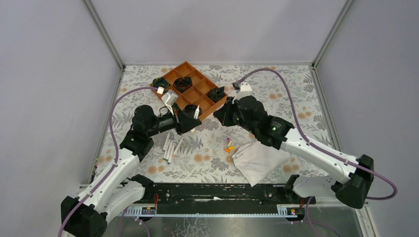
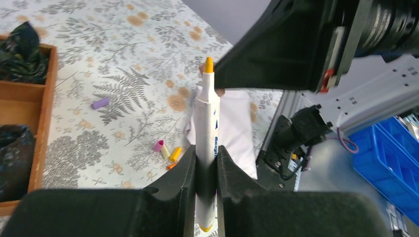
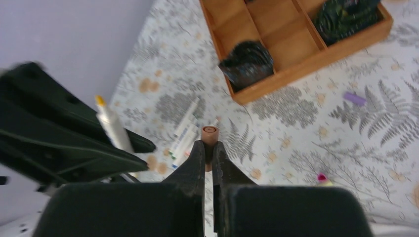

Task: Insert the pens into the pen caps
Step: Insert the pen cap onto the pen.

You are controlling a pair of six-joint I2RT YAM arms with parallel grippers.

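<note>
My left gripper (image 2: 206, 157) is shut on a white-barrelled pen (image 2: 206, 118), whose yellow tip (image 2: 209, 64) points to the back of the table. My right gripper (image 3: 208, 147) is shut on a brownish-orange pen cap (image 3: 209, 133), its round end facing away. In the right wrist view the held pen (image 3: 111, 126) stands to the left of that cap, apart from it. In the top view both grippers (image 1: 193, 120) (image 1: 221, 114) meet above the table's middle. Several loose pens (image 1: 170, 145) lie on the table. Loose caps (image 1: 228, 145) lie to their right, with a purple cap (image 2: 100, 103) set apart.
An orange wooden compartment tray (image 1: 178, 74) holding dark bundles stands at the back. A folded white cloth (image 1: 259, 158) lies at the front right, beside the caps. The table has a floral cover (image 1: 286, 94). Purple cables arc over both arms.
</note>
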